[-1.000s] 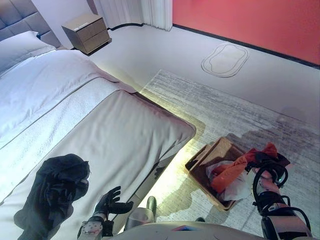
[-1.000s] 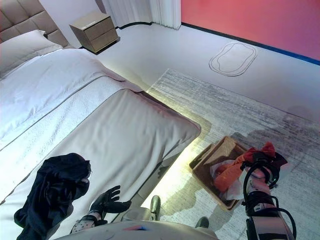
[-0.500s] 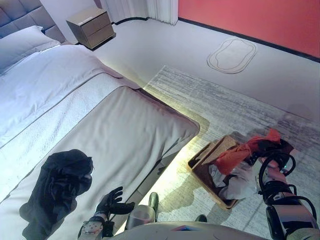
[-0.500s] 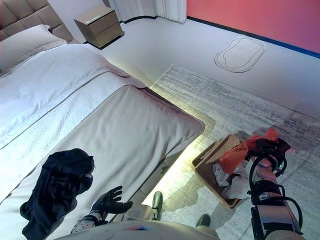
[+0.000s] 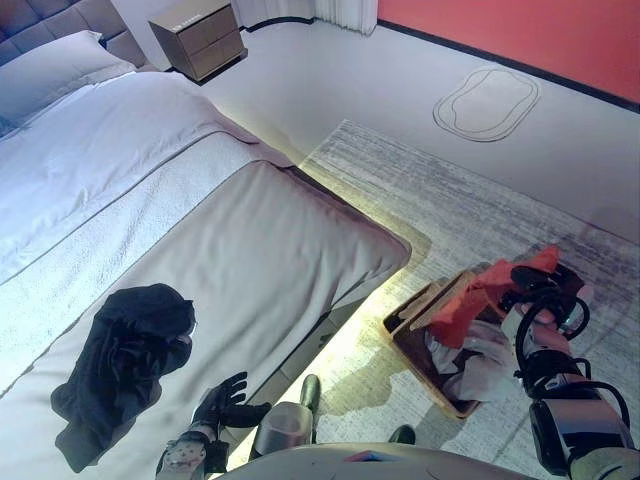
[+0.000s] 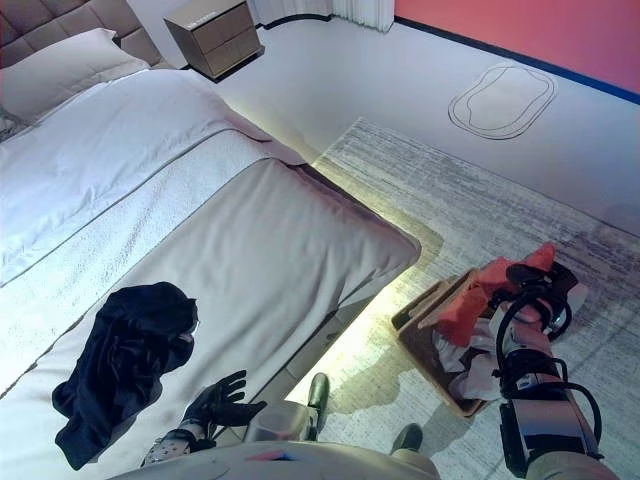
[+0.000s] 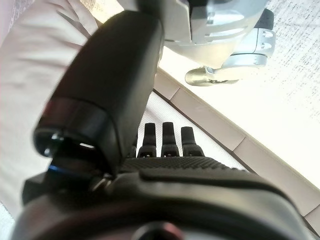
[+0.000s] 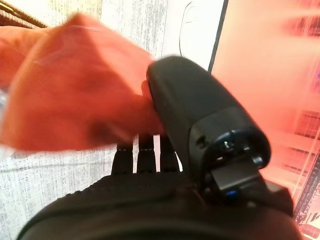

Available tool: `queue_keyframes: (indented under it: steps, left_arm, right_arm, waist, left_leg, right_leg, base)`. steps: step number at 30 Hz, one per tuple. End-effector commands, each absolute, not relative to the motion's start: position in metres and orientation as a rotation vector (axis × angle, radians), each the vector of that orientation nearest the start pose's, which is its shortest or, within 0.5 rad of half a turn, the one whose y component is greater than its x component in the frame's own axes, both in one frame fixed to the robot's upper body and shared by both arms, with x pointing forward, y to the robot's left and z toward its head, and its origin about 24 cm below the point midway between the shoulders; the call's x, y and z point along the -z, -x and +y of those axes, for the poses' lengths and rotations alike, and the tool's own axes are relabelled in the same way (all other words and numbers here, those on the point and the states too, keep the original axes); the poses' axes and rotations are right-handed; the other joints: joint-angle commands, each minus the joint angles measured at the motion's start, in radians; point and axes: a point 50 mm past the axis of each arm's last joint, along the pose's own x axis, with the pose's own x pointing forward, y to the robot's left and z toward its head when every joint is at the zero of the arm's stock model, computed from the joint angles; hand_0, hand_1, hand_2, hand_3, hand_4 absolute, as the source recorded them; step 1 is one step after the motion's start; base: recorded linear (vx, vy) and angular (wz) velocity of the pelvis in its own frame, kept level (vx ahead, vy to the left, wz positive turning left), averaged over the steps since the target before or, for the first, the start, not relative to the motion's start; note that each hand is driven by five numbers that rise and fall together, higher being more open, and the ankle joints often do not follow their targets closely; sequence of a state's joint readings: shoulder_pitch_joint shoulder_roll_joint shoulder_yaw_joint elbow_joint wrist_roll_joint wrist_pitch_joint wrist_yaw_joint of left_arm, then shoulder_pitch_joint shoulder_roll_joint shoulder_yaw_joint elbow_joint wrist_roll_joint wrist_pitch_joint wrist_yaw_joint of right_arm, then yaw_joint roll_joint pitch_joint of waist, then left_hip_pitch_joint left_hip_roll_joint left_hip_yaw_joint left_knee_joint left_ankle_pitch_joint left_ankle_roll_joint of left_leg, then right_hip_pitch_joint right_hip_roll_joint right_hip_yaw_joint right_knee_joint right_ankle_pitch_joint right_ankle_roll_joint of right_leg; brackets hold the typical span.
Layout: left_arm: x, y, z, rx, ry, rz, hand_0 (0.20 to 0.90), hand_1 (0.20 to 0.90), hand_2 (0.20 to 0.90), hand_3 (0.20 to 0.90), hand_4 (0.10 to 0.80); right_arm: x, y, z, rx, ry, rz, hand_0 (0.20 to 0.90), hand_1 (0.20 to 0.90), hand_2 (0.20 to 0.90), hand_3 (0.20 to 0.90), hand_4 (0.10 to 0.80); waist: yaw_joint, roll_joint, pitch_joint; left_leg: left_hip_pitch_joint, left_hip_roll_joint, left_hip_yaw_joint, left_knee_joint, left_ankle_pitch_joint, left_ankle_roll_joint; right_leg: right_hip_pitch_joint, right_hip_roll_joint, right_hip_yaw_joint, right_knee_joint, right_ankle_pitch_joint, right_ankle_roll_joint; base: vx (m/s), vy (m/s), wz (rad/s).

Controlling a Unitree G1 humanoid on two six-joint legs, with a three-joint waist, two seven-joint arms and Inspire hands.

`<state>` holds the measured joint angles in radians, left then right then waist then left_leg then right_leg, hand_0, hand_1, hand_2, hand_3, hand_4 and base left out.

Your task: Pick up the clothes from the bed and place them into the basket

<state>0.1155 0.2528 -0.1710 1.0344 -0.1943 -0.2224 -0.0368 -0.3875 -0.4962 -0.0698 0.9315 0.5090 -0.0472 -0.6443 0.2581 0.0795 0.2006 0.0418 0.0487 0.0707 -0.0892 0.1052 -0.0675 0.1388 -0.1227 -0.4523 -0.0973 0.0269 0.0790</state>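
A black garment [image 5: 125, 350] lies crumpled on the grey bed cover [image 5: 260, 260] near the foot of the bed. My left hand [image 5: 225, 405] rests open at the bed's edge, a short way right of the garment, its fingers [image 7: 165, 137] straight and holding nothing. On the floor beside the bed stands the brown basket [image 5: 412, 322] with white cloth [image 5: 480, 362] inside. My right hand [image 5: 540, 290] hovers over the basket's far side, opening on an orange cloth [image 5: 470, 300] that hangs down across the basket. The orange cloth [image 8: 70, 100] also fills the right wrist view, pressed against the thumb.
A grey patterned rug [image 5: 450, 200] lies under the basket. A brown nightstand [image 5: 200, 35] and a pillow [image 5: 60, 85] are at the head of the bed. A white oval mat [image 5: 487, 100] lies by the red wall.
The camera has shifted, sliding the whole scene. My right hand has carried the orange cloth a little higher and further forward. The left hand and black garment stayed put.
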Motion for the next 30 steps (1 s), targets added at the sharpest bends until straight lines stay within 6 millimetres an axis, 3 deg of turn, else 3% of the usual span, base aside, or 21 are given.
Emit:
queue_keyframes:
  steps: [1,17,25,26,29,30]
  left_arm:
    - [0.136,-0.114,0.243,-0.010,-0.234,0.860,0.900,0.900,0.900,0.900,0.800]
    - [0.136,-0.117,0.242,-0.033,-0.224,0.854,0.900,0.900,0.900,0.900,0.800]
    - [0.136,-0.103,0.256,-0.093,-0.200,0.863,0.900,0.900,0.900,0.900,0.800]
    - [0.135,-0.102,0.262,-0.093,-0.208,0.865,0.900,0.900,0.900,0.900,0.800]
    - [0.133,-0.096,0.275,-0.116,-0.209,0.882,0.900,0.900,0.900,0.900,0.800]
    - [0.134,-0.092,0.277,-0.108,-0.220,0.893,0.900,0.900,0.900,0.900,0.800]
  right_arm:
    - [-0.070,-0.292,-0.359,1.017,0.144,0.111,0.900,0.900,0.900,0.900,0.800]
    - [-0.048,-0.288,-0.349,0.922,0.191,0.186,0.900,0.900,0.900,0.900,0.800]
    - [-0.032,-0.305,-0.314,0.571,0.309,0.266,0.900,0.900,0.900,0.900,0.800]
    - [-0.031,-0.309,-0.308,0.510,0.346,0.276,0.900,0.900,0.900,0.900,0.800]
    - [-0.027,-0.319,-0.293,0.413,0.373,0.293,0.900,0.900,0.900,0.900,0.800]
    - [-0.024,-0.320,-0.288,0.393,0.376,0.303,0.900,0.900,0.900,0.900,0.800]
  waist:
    - [0.011,-0.035,-0.040]
    - [0.026,-0.047,-0.042]
    - [0.116,-0.063,-0.042]
    - [0.144,-0.070,-0.042]
    - [0.198,-0.070,-0.030]
    - [0.208,-0.070,-0.030]
  left_leg:
    - [-0.087,0.002,-0.023,0.045,-0.024,-0.035]
    - [-0.076,0.012,-0.025,0.036,-0.022,-0.042]
    - [-0.122,0.028,-0.107,0.057,0.007,-0.050]
    - [-0.127,0.038,-0.144,0.058,-0.004,-0.061]
    - [-0.159,0.047,-0.211,0.080,0.027,-0.084]
    - [-0.167,0.055,-0.207,0.086,0.042,-0.092]
  right_leg:
    - [0.036,-0.030,-0.034,0.054,-0.047,0.009]
    - [0.056,-0.012,-0.048,0.068,-0.077,-0.006]
    - [0.069,0.013,-0.101,0.158,-0.150,-0.048]
    - [0.073,0.016,-0.099,0.211,-0.209,-0.065]
    - [0.085,0.032,-0.123,0.239,-0.234,-0.090]
    - [0.097,0.038,-0.139,0.232,-0.232,-0.092]
  base:
    - [0.000,0.000,0.00]
    - [-0.012,-0.005,0.01]
    - [-0.043,-0.042,0.26]
    - [0.040,-0.142,0.53]
    - [0.060,-0.102,0.57]
    - [0.030,-0.023,0.65]
